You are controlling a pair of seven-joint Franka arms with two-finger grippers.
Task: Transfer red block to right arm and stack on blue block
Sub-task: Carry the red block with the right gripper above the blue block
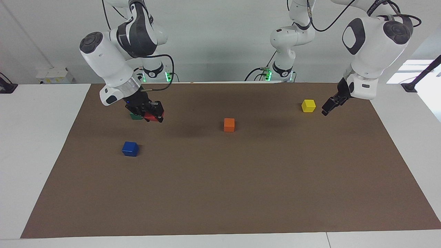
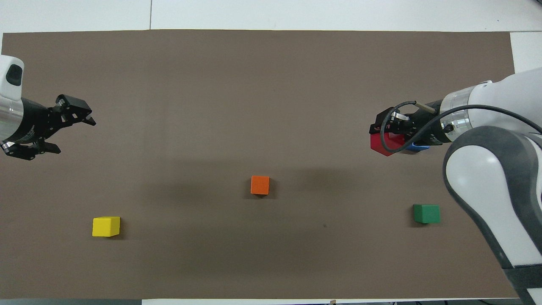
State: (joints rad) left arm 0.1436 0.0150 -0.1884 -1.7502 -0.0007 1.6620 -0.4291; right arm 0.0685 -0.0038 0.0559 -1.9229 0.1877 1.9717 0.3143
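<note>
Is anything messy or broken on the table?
Nothing stands out. The orange cube, yellow cube, green cube and blue block sit flat and apart on the brown mat. The right gripper holds the red block in the air.

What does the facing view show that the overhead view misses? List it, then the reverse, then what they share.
Facing view only: the arms' bases, and the blue block whole, lying on the mat apart from the raised red block.
Overhead view only: the green block unobstructed, and the left gripper plainly open over the mat's edge.
Both: the right gripper shut on the red block, the orange block and the yellow block.
</note>
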